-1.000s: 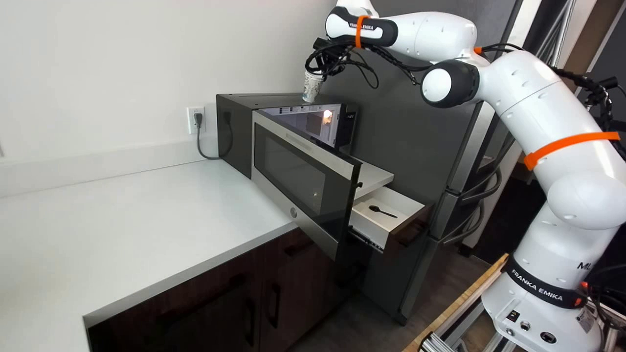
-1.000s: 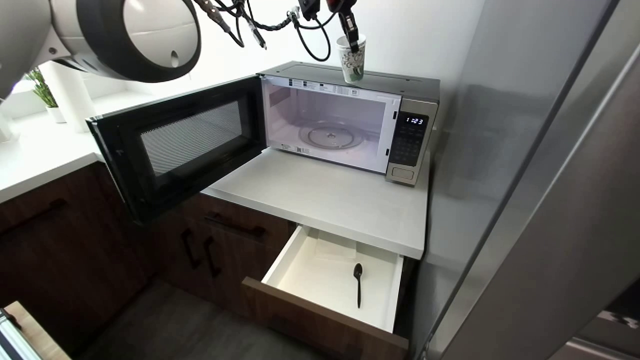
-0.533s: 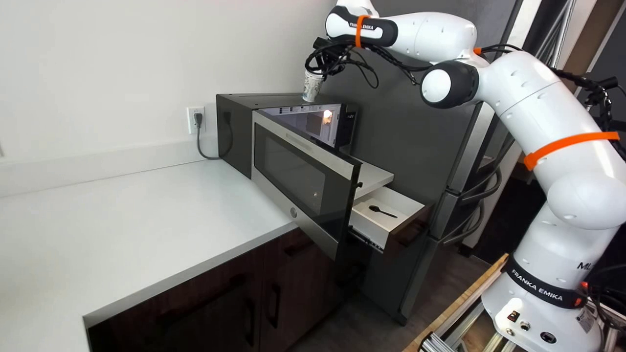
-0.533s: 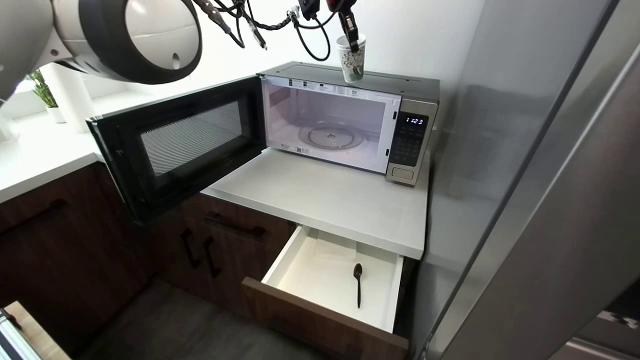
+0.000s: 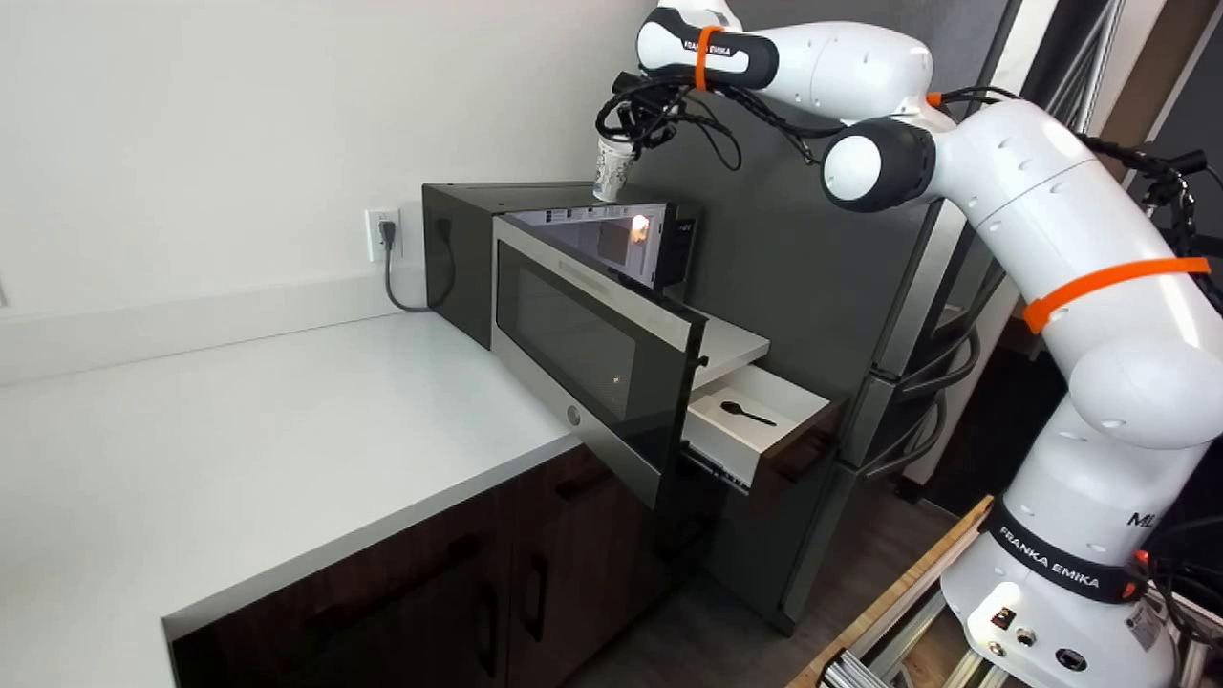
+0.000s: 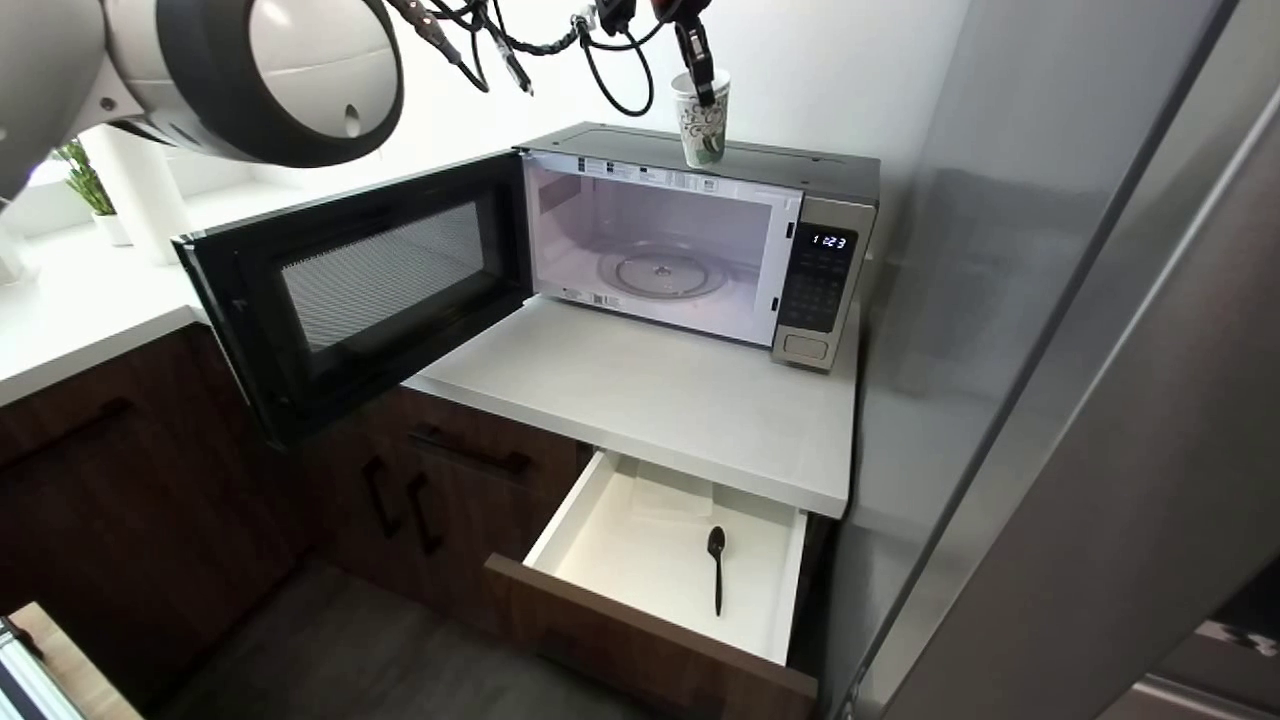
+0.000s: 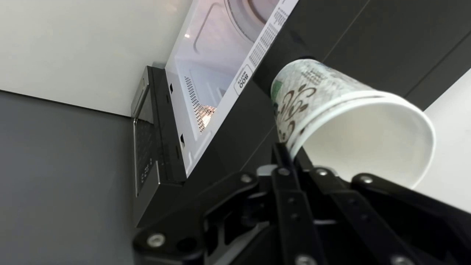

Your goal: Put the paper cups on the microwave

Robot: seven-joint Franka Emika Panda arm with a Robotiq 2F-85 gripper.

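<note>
The gripper (image 7: 292,156), nearly closed, is pinching the paper cups (image 6: 703,130), seemingly nested, by one wall and is holding them over the top of the microwave (image 6: 785,170), near its front edge; whether they are touching it isn't clear. Releasing high or too far forward would be risking a topple.

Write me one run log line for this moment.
gripper: pinching paper cups by rim | position: over microwave, contact unclear | door: open | drawer: open, black spoon inside
</note>
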